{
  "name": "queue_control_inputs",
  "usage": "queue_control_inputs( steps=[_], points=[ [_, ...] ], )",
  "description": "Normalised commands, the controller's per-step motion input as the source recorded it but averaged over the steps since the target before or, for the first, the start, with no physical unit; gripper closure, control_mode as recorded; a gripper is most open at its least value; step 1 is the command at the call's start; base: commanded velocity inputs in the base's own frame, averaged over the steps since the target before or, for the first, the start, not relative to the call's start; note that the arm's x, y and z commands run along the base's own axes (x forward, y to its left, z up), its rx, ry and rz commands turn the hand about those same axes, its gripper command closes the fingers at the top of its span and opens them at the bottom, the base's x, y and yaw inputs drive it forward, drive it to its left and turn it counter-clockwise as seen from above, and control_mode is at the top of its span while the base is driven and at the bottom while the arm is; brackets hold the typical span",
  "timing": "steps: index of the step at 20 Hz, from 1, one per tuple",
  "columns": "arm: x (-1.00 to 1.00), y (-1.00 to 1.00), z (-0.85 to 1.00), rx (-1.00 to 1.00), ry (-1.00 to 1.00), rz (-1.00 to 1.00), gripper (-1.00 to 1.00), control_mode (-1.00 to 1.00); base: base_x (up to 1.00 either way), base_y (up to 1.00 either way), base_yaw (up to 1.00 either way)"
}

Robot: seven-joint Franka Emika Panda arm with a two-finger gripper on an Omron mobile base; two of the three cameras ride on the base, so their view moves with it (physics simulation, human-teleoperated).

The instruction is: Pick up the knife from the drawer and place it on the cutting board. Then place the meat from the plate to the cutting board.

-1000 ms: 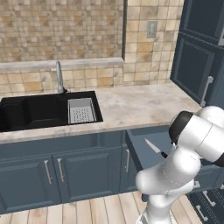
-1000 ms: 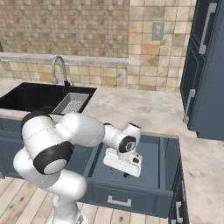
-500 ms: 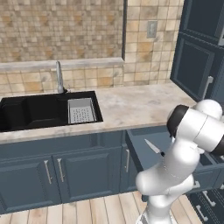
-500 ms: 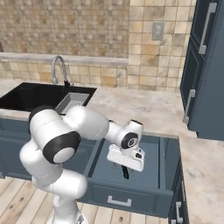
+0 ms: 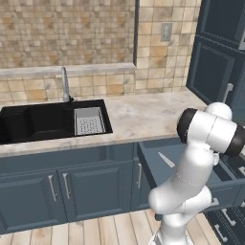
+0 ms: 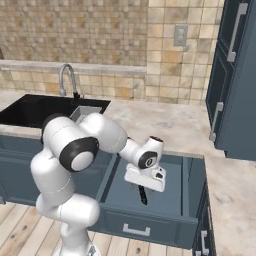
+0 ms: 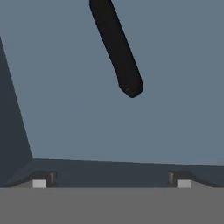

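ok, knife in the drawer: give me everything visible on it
The knife lies flat on the floor of the open drawer. Its round-ended black handle shows in the hand view, the pale pointed blade in the left base view. The open claw hovers above the handle, not touching.

black sink (image 5: 43, 119) with faucet (image 5: 64, 85), marble counter (image 5: 143, 112), tiled wall (image 5: 72, 33)

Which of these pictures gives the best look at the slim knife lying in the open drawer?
The left base view: the slim silver-bladed knife shows its pointed blade on the blue-grey drawer floor, though the arm hides the handle. The hand view shows its black handle end; the right base view shows the handle tip below the hand.
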Motion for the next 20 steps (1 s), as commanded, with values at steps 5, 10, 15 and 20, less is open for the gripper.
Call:
queue_control_inputs(
  steps=[5, 10, 15, 20],
  points=[
    [0.07, 0.02, -0.28, -0.01, -0.15, 0.08, -1.0, -1.0, 0.0, 0.0, 0.0],
    [0.08, 0.04, -0.3, -0.02, -0.11, 0.09, -1.0, -1.0, 0.0, 0.0, 0.0],
    [0.19, 0.07, -0.24, -0.03, -0.06, 0.06, -1.0, -1.0, 0.0, 0.0, 0.0],
    [0.15, 0.0, -0.14, -0.03, -0.06, 0.0, -1.0, -1.0, 0.0, 0.0, 0.0]
  ],
)
